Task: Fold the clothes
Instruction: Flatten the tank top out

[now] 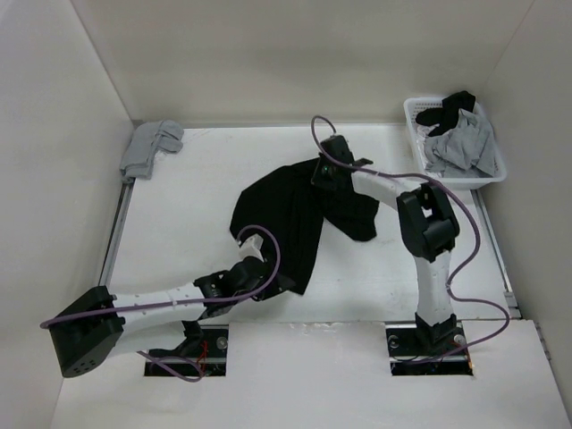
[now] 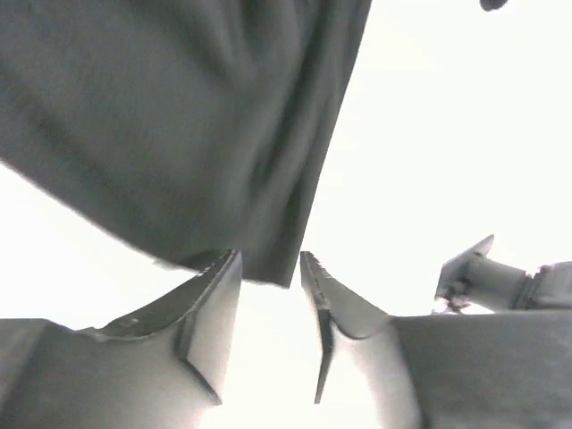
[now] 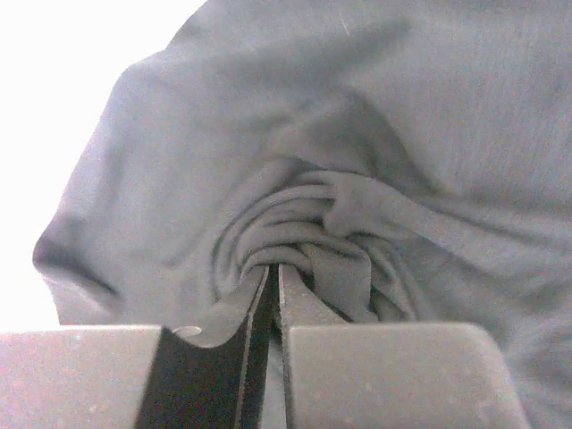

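Note:
The clothes (image 1: 290, 210) are one black garment, lying crumpled and partly spread in the middle of the table. My right gripper (image 1: 326, 172) is at the garment's far right part, and in the right wrist view it (image 3: 273, 270) is shut on a bunched fold of the clothes (image 3: 357, 134). My left gripper (image 1: 282, 284) is at the garment's near corner. In the left wrist view it (image 2: 270, 259) stands open, with the corner of the clothes (image 2: 179, 116) just at its fingertips and nothing pinched between them.
A small white basket (image 1: 409, 116) with grey and black garments stands at the back right. A light grey garment (image 1: 152, 147) lies at the back left corner. White walls close in the table on the left, back and right.

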Motion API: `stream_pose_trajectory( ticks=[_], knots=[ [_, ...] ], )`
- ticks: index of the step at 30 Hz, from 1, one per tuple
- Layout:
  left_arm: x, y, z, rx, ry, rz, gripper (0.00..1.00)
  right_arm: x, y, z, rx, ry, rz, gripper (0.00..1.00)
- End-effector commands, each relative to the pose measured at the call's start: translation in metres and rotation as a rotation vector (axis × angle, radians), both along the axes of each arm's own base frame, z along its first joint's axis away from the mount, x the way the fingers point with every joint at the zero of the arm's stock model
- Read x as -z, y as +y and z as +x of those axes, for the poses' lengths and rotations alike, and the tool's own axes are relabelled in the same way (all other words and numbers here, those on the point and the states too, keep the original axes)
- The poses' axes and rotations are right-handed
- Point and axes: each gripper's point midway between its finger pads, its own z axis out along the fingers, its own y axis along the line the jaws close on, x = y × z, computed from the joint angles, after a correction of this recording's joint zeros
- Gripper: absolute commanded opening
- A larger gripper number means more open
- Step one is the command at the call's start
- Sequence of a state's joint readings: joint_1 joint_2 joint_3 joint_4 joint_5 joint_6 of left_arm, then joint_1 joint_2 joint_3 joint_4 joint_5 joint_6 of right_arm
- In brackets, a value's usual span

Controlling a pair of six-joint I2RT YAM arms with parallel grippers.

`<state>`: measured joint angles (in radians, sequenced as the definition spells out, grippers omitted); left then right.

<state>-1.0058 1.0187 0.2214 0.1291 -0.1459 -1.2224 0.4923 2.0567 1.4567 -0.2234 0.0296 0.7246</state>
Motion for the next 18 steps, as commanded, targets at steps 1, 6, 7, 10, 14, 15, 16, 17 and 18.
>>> stream_pose_trajectory(
  ticks=[1, 6, 7, 10, 14, 15, 16, 17, 18],
  knots=[
    [-0.055, -0.033, 0.020, 0.013, -0.089, -0.095, 0.33, -0.052, -0.007, 0.054, 0.008, -0.106, 0.027, 0.12],
    [-0.130, -0.018, 0.078, -0.107, -0.305, -0.131, 0.36, -0.112, -0.031, 0.059, -0.055, -0.217, -0.007, 0.26],
    [-0.139, -0.004, 0.095, -0.171, -0.348, -0.102, 0.36, -0.120, -0.039, 0.047, -0.065, -0.230, -0.031, 0.30],
    [-0.146, 0.049, 0.146, -0.396, -0.419, 0.036, 0.31, -0.132, -0.063, 0.005, -0.062, -0.274, -0.082, 0.43],
    [-0.122, 0.081, 0.195, -0.478, -0.406, 0.254, 0.11, -0.120, -0.063, -0.059, -0.071, -0.326, -0.041, 0.26],
    [-0.113, 0.084, 0.205, -0.478, -0.393, 0.311, 0.09, -0.114, -0.059, -0.074, -0.074, -0.328, -0.007, 0.15],
    [-0.104, 0.085, 0.214, -0.466, -0.385, 0.364, 0.07, -0.107, -0.052, -0.089, -0.082, -0.329, 0.028, 0.05],
    [-0.097, 0.086, 0.223, -0.457, -0.382, 0.412, 0.07, -0.101, -0.044, -0.103, -0.102, -0.331, 0.061, 0.00],
    [-0.091, 0.084, 0.231, -0.444, -0.378, 0.450, 0.07, -0.095, -0.035, -0.117, -0.124, -0.333, 0.093, 0.00]
  ],
)
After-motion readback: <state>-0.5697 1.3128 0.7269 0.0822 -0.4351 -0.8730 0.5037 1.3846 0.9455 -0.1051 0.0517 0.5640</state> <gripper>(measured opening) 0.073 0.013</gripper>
